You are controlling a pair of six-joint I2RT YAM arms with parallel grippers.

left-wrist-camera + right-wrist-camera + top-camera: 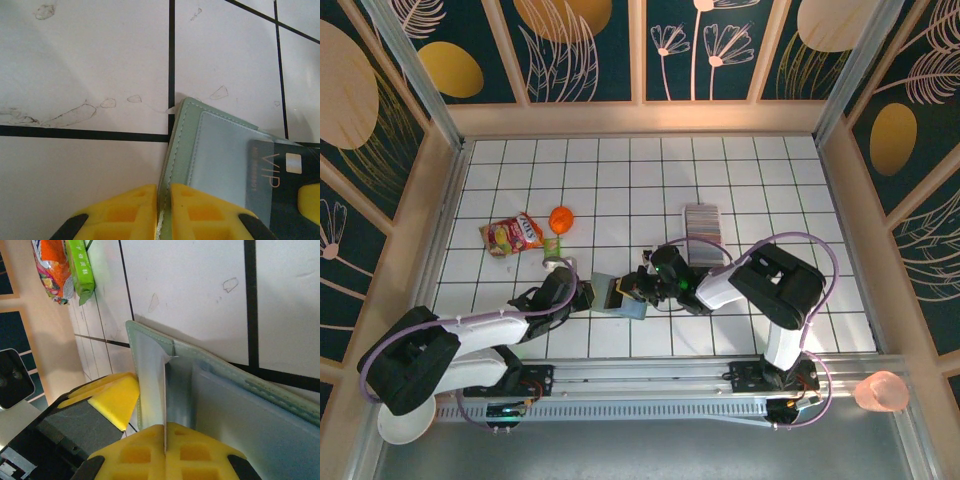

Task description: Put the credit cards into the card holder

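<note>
"VIP" on dark card (280,210) (smaller print illegible)

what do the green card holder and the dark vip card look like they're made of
card holder: probably faux leather, matte sage green, stitched along the rim, with a smooth bluish-grey lining.
vip card: likely rigid plastic, dark, slightly glossy, printed lettering and a pale chip-like patch.

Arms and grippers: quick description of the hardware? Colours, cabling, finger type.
Both the left arm and the right arm have white links with black joint housings, and each carries a looping purple cable. The left gripper and the right gripper have blocky yellow fingers with square moulded pockets, on black mounts.
</note>
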